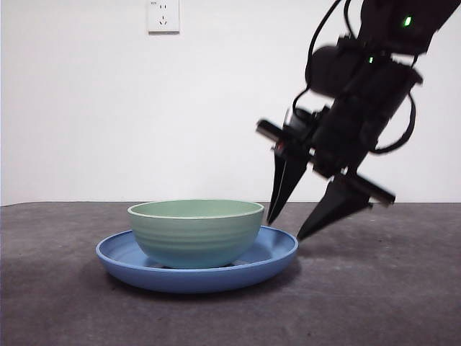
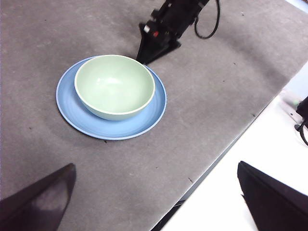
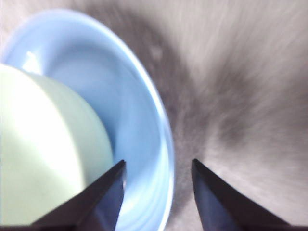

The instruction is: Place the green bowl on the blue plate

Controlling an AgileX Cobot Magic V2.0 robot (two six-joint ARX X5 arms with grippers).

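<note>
The green bowl (image 1: 196, 232) stands upright inside the blue plate (image 1: 277, 254) on the dark table. Both show from above in the left wrist view, the bowl (image 2: 114, 85) in the plate (image 2: 115, 129). My right gripper (image 1: 284, 229) is open and empty, tips just above the plate's right rim, beside the bowl and not touching it. In the right wrist view its jaws (image 3: 159, 168) straddle the plate's rim (image 3: 144, 120) with the bowl (image 3: 43, 154) close alongside. My left gripper (image 2: 154, 192) is open and empty, high above the table's near edge.
The right arm (image 2: 168, 24) reaches in over the table beyond the plate. The table's edge (image 2: 231, 144) runs diagonally, with a white floor beyond. A wall socket (image 1: 163, 16) sits on the white wall behind.
</note>
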